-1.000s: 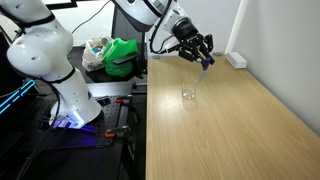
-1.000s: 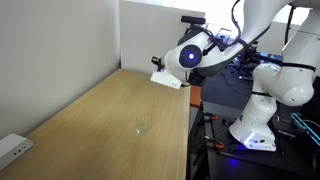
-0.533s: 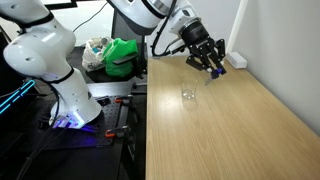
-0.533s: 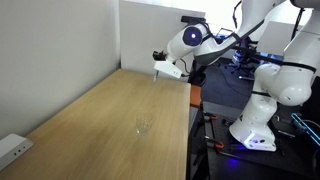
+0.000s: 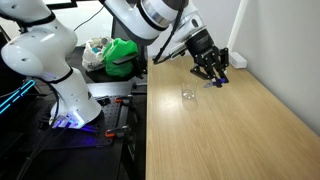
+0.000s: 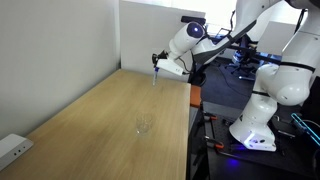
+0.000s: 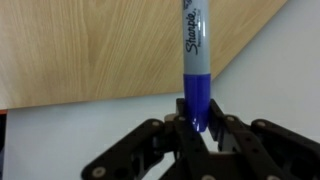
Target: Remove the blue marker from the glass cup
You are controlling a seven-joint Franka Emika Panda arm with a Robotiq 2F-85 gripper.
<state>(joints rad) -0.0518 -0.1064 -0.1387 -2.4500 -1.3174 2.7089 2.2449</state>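
Claw (image 7: pixel 198 118): closed narrow on the blue end of the blue marker (image 7: pixel 194 55), as seen in the wrist view. The marker runs from the fingers at 6 o'clock straight up to 12 o'clock, with its grey "Sharpie" label clear of the grip. It is held near one end, so most of the barrel projects free beyond the fingers. Judgement: this suits drawing it lengthwise out of a narrow vessel.

Task item position: in an exterior view the marker is carried in the air at about 2 o'clock of the glass cup (image 5: pixel 188 94), well apart from it. The cup is seen standing upright with nothing in it (it is nearly see-through, so its outline is faint). In an exterior view the cup (image 6: pixel 143 126) is found toward the middle of the tabletop, with the claw near the far edge at roughly 12 to 1 o'clock. Judgement: the removal itself appears done, and the marker is not yet set down.

Surface: a pale wood-grain tabletop (image 5: pixel 245 130), flat and matte, with only the cup noted on its open part. A white power strip (image 5: pixel 236 60) is noted at the wall side, far from the claw. Caution is advised there for any lowering move.

Room: a plain white wall (image 6: pixel 60 45) borders the tabletop. A green bag (image 5: pixel 122 55) and cabling are noted off the tabletop's edge.
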